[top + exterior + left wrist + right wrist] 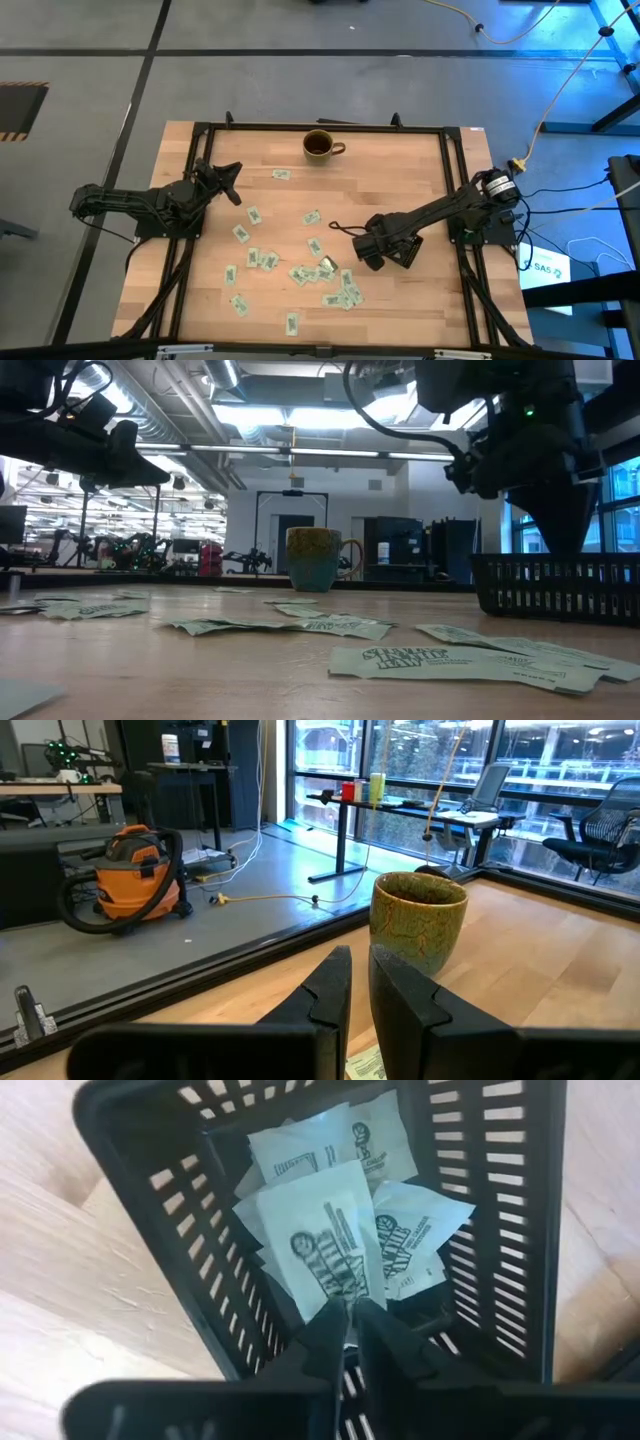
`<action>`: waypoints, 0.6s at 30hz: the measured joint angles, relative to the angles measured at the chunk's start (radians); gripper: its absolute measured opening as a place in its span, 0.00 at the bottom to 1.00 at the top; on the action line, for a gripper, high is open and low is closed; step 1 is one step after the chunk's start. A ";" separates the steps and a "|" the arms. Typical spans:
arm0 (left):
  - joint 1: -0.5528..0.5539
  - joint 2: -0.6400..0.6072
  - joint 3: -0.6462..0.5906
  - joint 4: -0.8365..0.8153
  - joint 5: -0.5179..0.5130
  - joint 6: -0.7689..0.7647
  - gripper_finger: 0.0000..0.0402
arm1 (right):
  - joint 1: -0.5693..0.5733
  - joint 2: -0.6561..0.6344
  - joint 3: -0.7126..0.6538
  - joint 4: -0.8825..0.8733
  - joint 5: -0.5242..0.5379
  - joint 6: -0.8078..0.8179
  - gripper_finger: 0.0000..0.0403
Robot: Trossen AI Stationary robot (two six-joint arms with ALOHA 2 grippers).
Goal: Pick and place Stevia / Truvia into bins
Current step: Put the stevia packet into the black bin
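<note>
Many pale green-and-white sachets [300, 272] lie flat across the middle and near part of the table, and show close up in the low view [440, 660]. The black slotted bin [500, 1230] sits under my right gripper [350, 1320] and holds several sachets [410, 1230]; it shows at the right of the low view [560, 585]. My right gripper [378, 250] is shut on one sachet over the bin. My left gripper [360, 995] hovers shut at the table's left [228, 182], pointing at the green mug [418, 920]. My right gripper pinches one sachet by its near edge [348, 1302] between the two fingertips, coming from above and pointing down into the bin. The sachet [330, 1250] spreads out ahead of the fingers over the sachets in the bin; whether it rests on them I cannot tell.
The green mug [321, 146] stands near the table's far edge, also seen in the low view [313, 558]. A thin dark cord loop [340, 226] lies left of the right gripper. A black frame [300, 127] runs along the table's edges. Bare wood lies near the far right corner.
</note>
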 joint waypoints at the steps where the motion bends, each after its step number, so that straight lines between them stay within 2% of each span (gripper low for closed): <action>1: 0.000 0.000 0.000 0.000 0.000 0.000 0.08 | 0.000 0.000 0.000 -0.005 0.000 0.000 0.12; 5: 0.000 0.000 0.000 0.000 0.000 0.000 0.08 | 0.000 0.000 0.028 -0.078 0.000 0.001 0.19; 9: 0.000 0.000 0.000 0.000 0.000 0.000 0.08 | 0.000 0.000 0.104 -0.090 0.001 -0.041 0.21; 12: 0.000 0.000 0.000 0.000 0.000 0.000 0.08 | 0.011 0.000 0.160 0.008 0.004 -0.172 0.21; 15: 0.000 0.000 0.000 0.000 0.000 0.000 0.08 | 0.038 0.000 0.188 0.182 0.003 -0.320 0.21; 18: 0.000 0.000 0.000 0.000 0.000 0.000 0.08 | 0.065 0.000 0.182 0.358 0.003 -0.395 0.21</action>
